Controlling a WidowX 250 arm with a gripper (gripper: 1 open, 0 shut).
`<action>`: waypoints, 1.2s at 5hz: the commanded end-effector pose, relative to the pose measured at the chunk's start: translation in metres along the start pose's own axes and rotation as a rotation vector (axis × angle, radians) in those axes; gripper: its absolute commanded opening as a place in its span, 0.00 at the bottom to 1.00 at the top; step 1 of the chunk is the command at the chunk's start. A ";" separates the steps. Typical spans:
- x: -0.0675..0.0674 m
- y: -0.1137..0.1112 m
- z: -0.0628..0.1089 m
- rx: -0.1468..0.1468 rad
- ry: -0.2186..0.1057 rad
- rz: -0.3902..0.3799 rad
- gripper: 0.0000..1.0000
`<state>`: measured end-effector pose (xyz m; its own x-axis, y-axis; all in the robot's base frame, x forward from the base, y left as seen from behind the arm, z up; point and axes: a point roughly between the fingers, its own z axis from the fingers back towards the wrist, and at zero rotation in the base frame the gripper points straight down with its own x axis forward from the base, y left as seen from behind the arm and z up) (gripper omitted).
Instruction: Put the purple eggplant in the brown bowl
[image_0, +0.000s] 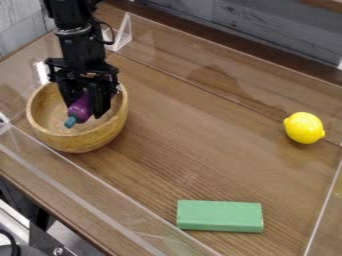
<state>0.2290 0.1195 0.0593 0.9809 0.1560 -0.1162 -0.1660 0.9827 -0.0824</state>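
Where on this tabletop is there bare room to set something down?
Bare wood spans the middle, between the round light-brown wooden bowl, the yellow lemon and the flat green rectangular block. Crowded: the bowl, where the tool holds the glossy purple eggplant.

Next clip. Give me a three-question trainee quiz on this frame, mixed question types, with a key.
1. True or false: the purple eggplant lies on the bare table beside the brown bowl.
2. Multiple choice: which object sits nearest the right edge of the picture? A) the green block B) the yellow lemon C) the brown bowl
3. Short answer: what is the gripper doing?

Key
1. False. The eggplant is inside the bowl's rim, between the gripper's fingers.
2. B
3. It points down into the bowl, shut on the purple eggplant.
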 end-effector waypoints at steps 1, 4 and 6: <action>0.008 0.001 0.013 0.024 -0.049 -0.005 0.00; 0.009 -0.002 0.011 0.027 -0.041 0.008 1.00; 0.012 -0.007 0.021 0.020 -0.058 0.020 1.00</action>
<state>0.2345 0.1137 0.0623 0.9750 0.1833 -0.1255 -0.1941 0.9777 -0.0805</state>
